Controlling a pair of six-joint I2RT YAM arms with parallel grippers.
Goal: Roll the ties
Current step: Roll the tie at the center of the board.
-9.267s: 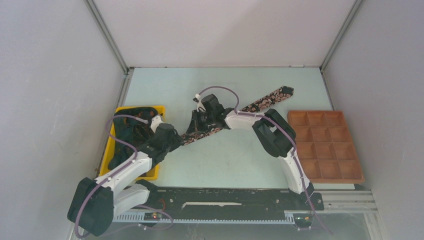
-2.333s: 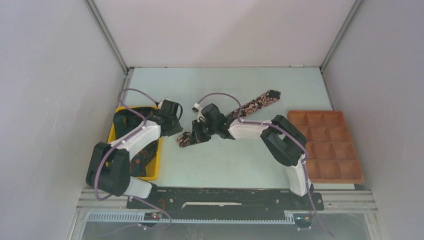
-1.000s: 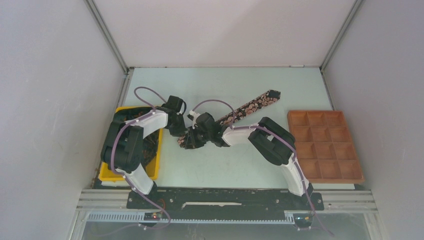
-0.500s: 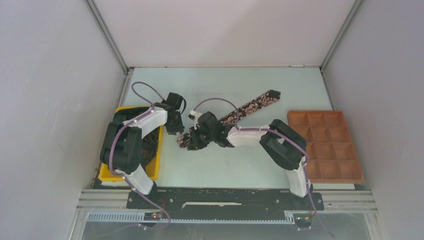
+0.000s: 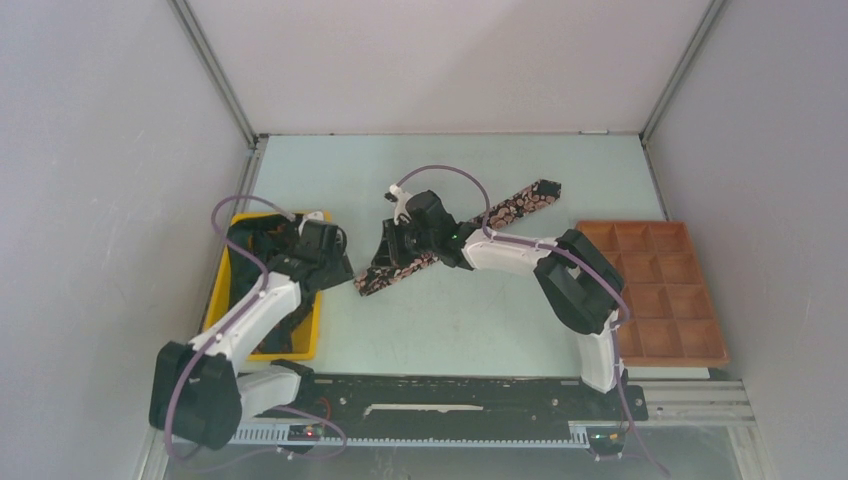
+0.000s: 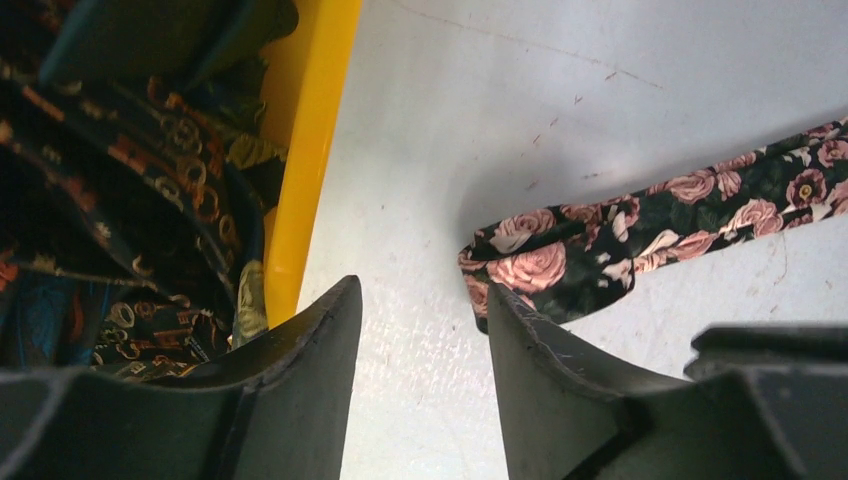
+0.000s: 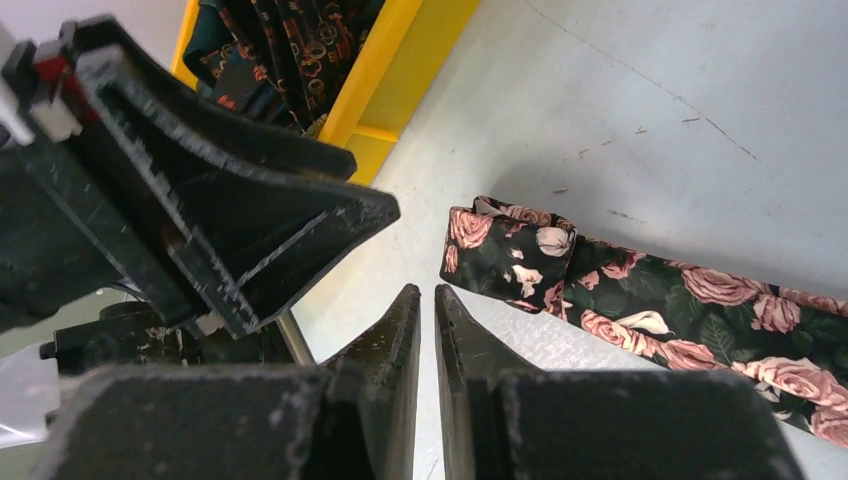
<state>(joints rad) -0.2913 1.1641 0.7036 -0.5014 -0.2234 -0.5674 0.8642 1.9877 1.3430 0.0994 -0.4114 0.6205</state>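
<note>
Black rose-printed tie [image 5: 520, 204] lies diagonally on the table [image 5: 450, 325], folded end just right of the yellow bin [image 6: 305, 180] rim. Above that gap the left gripper [image 6: 420, 300] gapes; the right gripper [image 7: 427, 300] is closed, empty.

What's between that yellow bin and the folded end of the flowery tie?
Just bare table between the yellow bin and the tie, shown clearest in the left wrist view.

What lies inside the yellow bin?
Inside the yellow bin lies a heap of dark patterned ties, orange rings on one. The heap covers most of the floor of the bin, and the left arm hides part from above.
</note>
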